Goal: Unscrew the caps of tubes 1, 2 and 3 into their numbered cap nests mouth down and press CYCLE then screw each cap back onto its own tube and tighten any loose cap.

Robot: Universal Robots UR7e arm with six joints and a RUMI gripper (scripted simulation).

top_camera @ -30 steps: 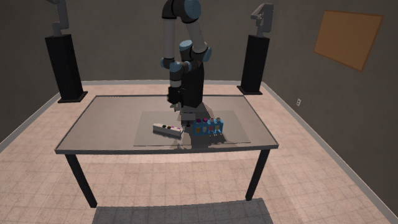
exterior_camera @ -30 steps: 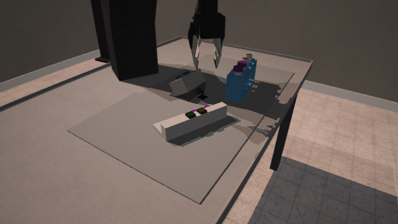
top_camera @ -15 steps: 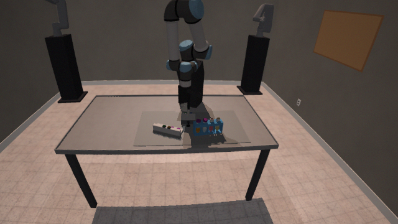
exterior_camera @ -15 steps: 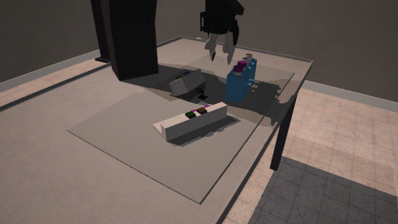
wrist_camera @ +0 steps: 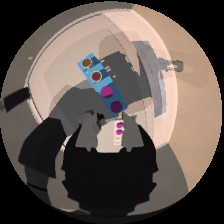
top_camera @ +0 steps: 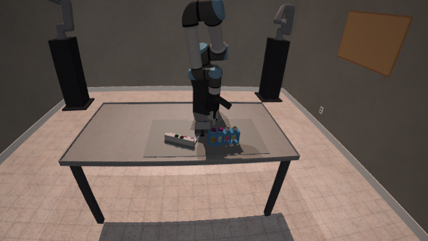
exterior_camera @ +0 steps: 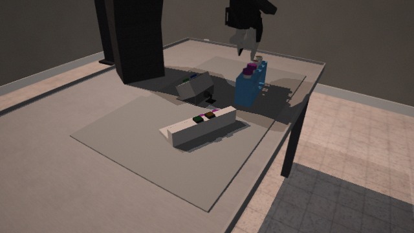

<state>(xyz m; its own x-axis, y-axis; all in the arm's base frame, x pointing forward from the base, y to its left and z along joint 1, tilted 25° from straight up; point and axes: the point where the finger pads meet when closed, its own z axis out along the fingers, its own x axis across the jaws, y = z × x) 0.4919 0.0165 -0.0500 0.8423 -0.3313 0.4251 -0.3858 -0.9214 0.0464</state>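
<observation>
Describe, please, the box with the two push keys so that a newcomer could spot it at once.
On the grey mat, look between the arm's dark pedestal and the long white cap tray, left of the blue tube rack in the exterior view. That small grey box alone carries a green key and a blue key on top.
</observation>
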